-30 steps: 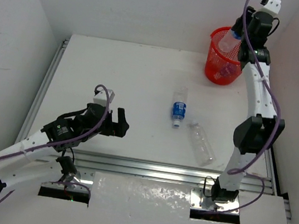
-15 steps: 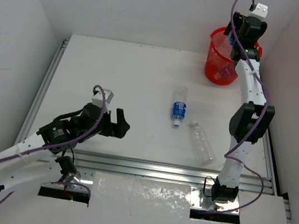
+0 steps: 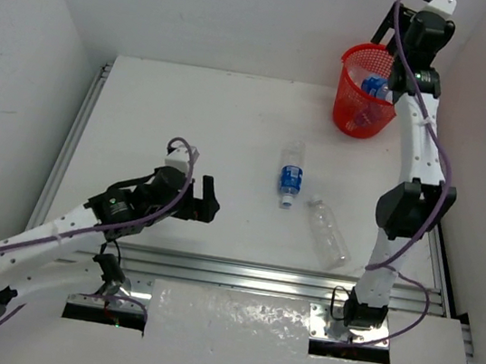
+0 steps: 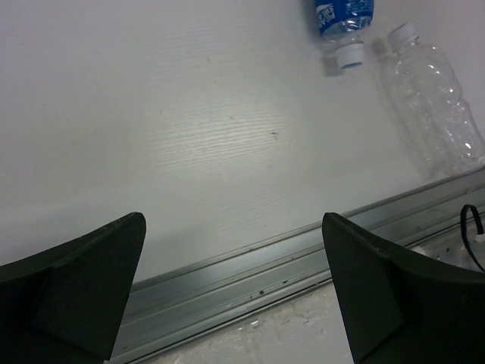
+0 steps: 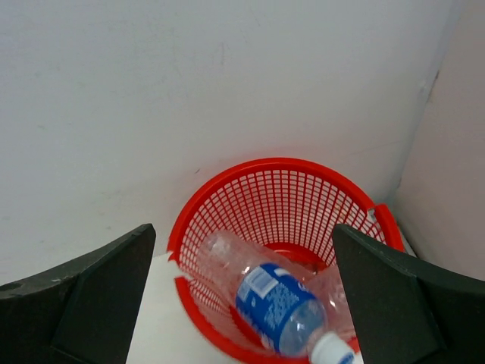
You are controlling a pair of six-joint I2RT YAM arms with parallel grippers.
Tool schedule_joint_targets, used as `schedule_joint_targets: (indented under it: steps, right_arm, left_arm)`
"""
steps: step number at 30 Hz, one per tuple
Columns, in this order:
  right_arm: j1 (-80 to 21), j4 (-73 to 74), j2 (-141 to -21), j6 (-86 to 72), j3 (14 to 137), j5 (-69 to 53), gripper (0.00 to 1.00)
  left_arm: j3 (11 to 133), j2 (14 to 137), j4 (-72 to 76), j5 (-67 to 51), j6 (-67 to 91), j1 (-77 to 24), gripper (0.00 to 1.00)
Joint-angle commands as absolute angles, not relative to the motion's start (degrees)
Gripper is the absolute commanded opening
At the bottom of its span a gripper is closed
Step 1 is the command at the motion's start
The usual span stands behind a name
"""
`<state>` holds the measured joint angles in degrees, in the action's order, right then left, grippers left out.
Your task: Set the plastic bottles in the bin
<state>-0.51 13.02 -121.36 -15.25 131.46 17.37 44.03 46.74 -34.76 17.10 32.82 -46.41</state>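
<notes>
The red mesh bin (image 3: 361, 108) stands at the table's far right corner. A blue-labelled plastic bottle (image 5: 279, 305) lies slanted inside it on top of another clear bottle (image 5: 336, 286). My right gripper (image 5: 241, 231) hangs open above the bin (image 5: 282, 193), holding nothing. Two plastic bottles lie on the table: a blue-labelled one (image 3: 291, 175) and an unlabelled one (image 3: 327, 233) just right of it. My left gripper (image 3: 211, 201) is open and empty, low over the table left of them. In the left wrist view, both show at the upper right: the labelled (image 4: 345, 15) and the unlabelled (image 4: 436, 98).
An aluminium rail (image 3: 256, 276) runs along the table's near edge, close under my left gripper (image 4: 233, 220). White walls close in behind and to the right of the bin.
My right gripper has opened and the blue-labelled bottle it held has dropped into the bin. My left arm has moved a little right, toward the bottles on the table.
</notes>
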Motion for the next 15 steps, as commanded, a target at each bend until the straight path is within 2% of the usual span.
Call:
schedule_joint_targets:
  steps: [1,4,5,7,12,15]
  right_arm:
    - [-0.7,17.82,-108.67,-18.19,129.65,15.4,0.99]
    - [-0.7,26.0,-101.98,-22.31,120.61,10.66,0.99]
    - [-0.7,27.49,-96.91,-22.93,117.28,4.72,0.99]
    - [-2.1,31.19,-91.43,-23.82,106.56,1.07,0.99]
    - [-8.6,26.12,-68.09,-23.02,75.57,0.62,0.99]
    - [-9.31,25.49,-57.68,-24.52,65.5,-0.95,0.99]
  left_arm:
    - [43.69,53.84,-20.09,10.67,35.15,-46.32,1.0]
    - [46.21,60.18,-14.43,7.65,35.33,-47.11,1.0]
    - [47.54,64.9,-13.02,7.82,35.07,-47.46,1.0]
    - [52.44,72.63,-10.9,7.91,34.28,-47.99,1.0]
    - [64.93,89.09,-11.33,8.52,31.21,-48.6,1.0]
    - [77.03,102.78,-15.19,10.8,29.45,-48.78,0.99]
